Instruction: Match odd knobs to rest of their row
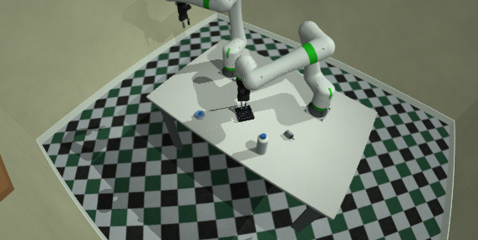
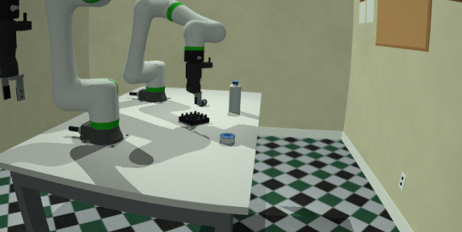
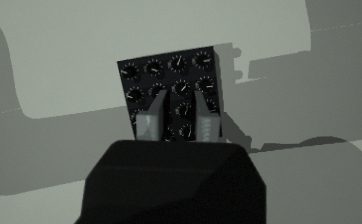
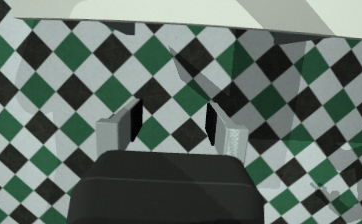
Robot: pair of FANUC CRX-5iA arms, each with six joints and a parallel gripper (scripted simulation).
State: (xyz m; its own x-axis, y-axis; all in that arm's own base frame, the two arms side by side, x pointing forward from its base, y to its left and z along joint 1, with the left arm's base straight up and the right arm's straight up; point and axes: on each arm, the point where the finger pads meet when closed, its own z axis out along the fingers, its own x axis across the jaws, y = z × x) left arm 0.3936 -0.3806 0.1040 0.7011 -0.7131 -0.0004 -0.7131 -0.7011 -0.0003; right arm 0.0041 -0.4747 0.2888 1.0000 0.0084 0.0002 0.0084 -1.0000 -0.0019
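Going left to right in the top view, the right gripper (image 1: pixel 185 25) (image 2: pixel 13 96) (image 4: pixel 174 114) is hanging out past the table (image 1: pixel 317 167) (image 2: pixel 182 178) (image 4: pixel 182 10) with its jaws spread wide and nothing in them, then there's a blue-topped round tin (image 1: pixel 200 114) (image 2: pixel 227 139) on the tabletop. Next up is the knob box (image 1: pixel 245 114) (image 2: pixel 194 120) (image 3: pixel 174 77), sitting flat on the table with the left gripper (image 1: pixel 243 106) (image 2: pixel 198 102) (image 3: pixel 180 103) pointing down over it, jaws partway apart and not pinching any knob. After that it's just an upright blue-capped bottle (image 1: pixel 261 145) (image 2: pixel 234 99) and some little dark gadget (image 1: pixel 288 135) (image 2: pixel 203 103).
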